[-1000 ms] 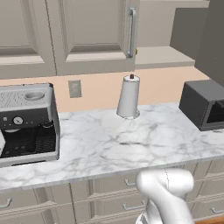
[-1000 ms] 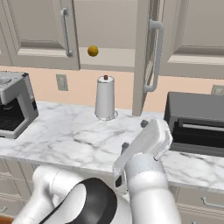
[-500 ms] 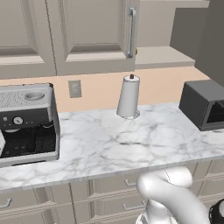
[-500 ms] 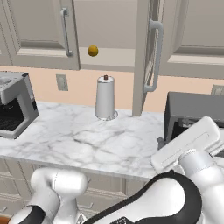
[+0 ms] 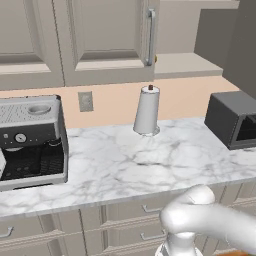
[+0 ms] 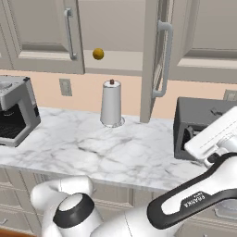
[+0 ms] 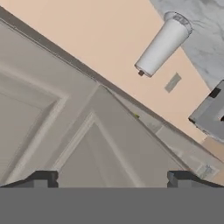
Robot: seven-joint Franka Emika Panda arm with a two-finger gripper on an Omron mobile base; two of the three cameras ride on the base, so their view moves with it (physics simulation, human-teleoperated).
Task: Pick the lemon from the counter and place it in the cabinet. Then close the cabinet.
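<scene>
Sitting on the flat beige shelf of the cabinet [image 6: 115, 60], the small round yellow lemon [image 6: 98, 54] rests beside the left door's edge, above the veined marble surface [image 6: 92, 148] and the smooth white paper towel roll [image 6: 111, 103]. Facing a panelled door [image 7: 87, 144], the gripper [image 7: 111, 178] has its dark tips spread wide, holding nothing.

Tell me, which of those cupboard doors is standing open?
The cabinet door right of the lemon juts out edge-on toward us; the door left of it lies flat, shut.
</scene>
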